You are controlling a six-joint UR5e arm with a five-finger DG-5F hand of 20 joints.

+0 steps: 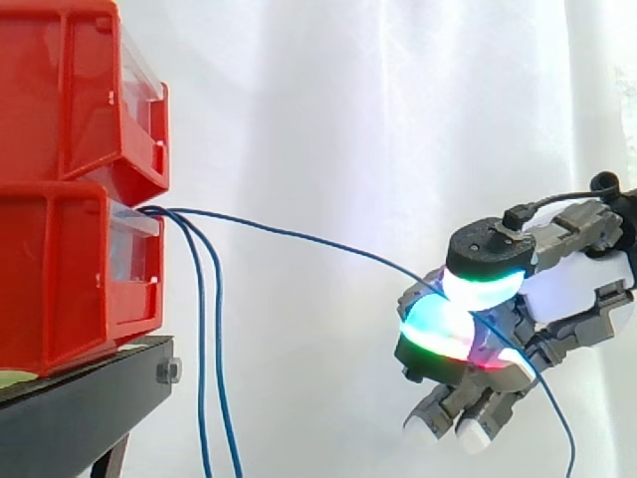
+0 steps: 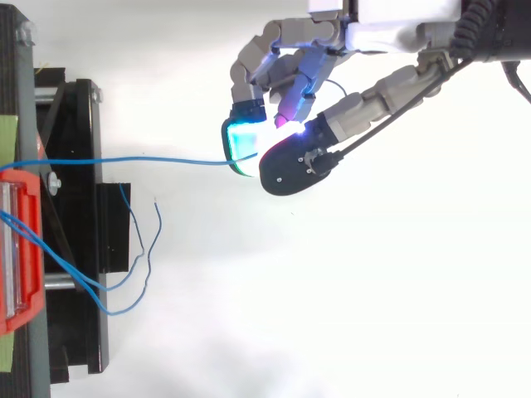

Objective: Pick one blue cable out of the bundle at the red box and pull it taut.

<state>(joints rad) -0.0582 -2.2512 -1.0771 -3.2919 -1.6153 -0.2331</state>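
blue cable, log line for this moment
hand: shut on blue cable | cable: red box to hand, nearly straight | other cables: hanging loose

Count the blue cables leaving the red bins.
3: the pinched cable runs from the red bin to the hand; two loose cables hang beside the black stand. Others may hide inside the bin.
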